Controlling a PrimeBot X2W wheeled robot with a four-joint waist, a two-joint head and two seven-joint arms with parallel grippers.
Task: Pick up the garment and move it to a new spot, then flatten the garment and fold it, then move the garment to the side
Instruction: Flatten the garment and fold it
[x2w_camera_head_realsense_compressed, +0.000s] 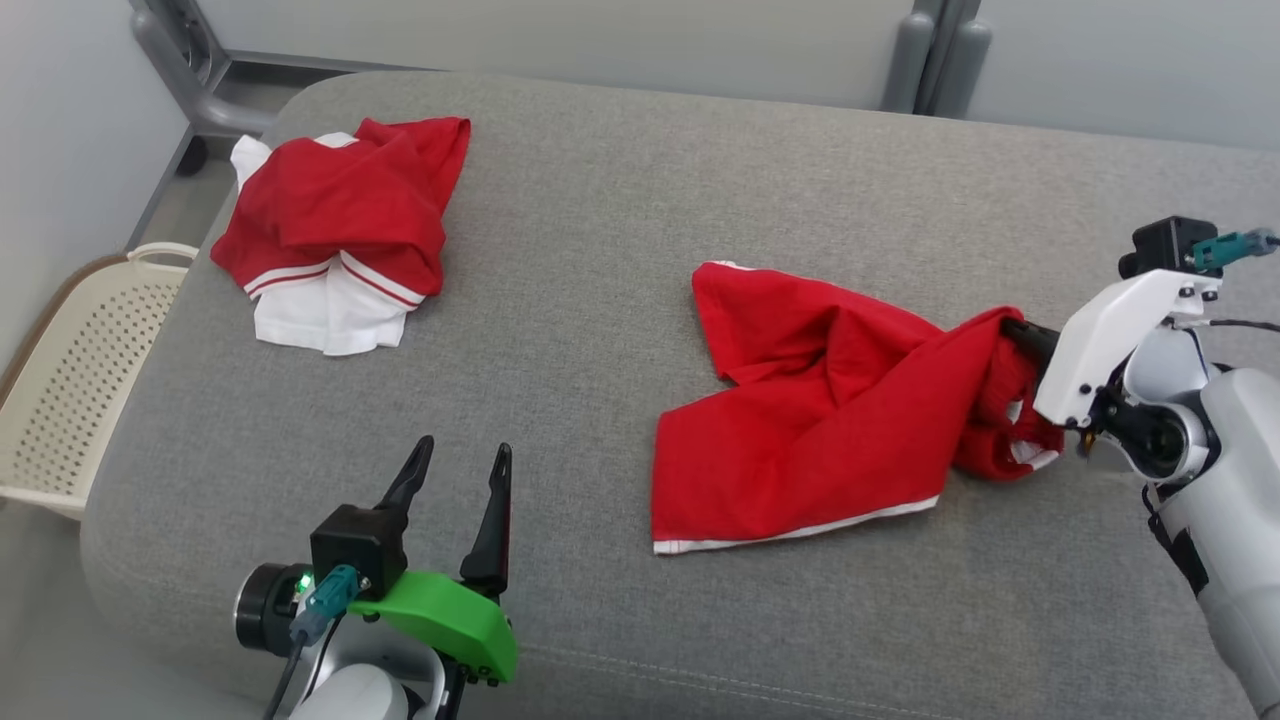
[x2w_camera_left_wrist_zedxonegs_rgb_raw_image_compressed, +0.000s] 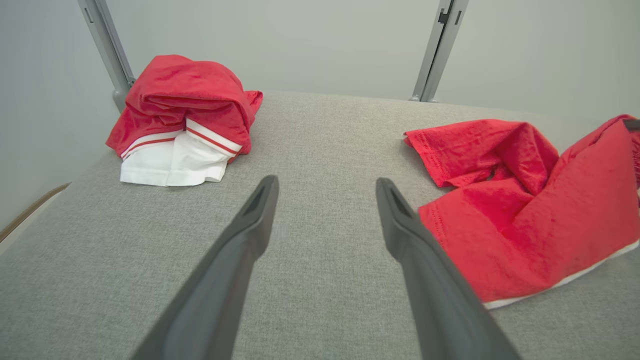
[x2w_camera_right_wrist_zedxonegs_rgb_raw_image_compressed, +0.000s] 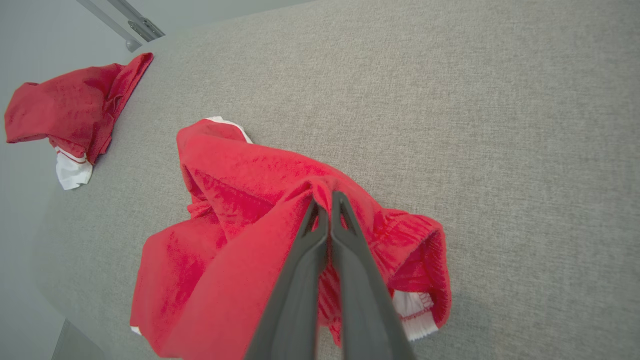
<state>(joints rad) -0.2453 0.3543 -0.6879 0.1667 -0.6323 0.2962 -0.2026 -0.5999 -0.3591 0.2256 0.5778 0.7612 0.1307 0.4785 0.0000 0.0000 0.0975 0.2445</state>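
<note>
The left hand (x2w_camera_head_realsense_compressed: 464, 446) hovered at the near edge of the grey woven worktop (x2w_camera_head_realsense_compressed: 600, 250), its 2 tapered dark fingers spread wide, empty. The right hand (x2w_camera_right_wrist_zedxonegs_rgb_raw_image_compressed: 325, 200) reached in sideways, pinching a raised fold of the crumpled, white-hemmed red garment (x2w_camera_head_realsense_compressed: 820, 420) lying mid-worktop. At the far left corner sat a bundled red-and-white garment (x2w_camera_head_realsense_compressed: 340, 210).

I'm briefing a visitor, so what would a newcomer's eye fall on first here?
The bright red shorts lie crumpled at the right of the grey cushion, pinched near the waistband by the shut right tool. A bundled red-and-white garment sits at the far left corner, and the left tool is open near the front edge.
</note>
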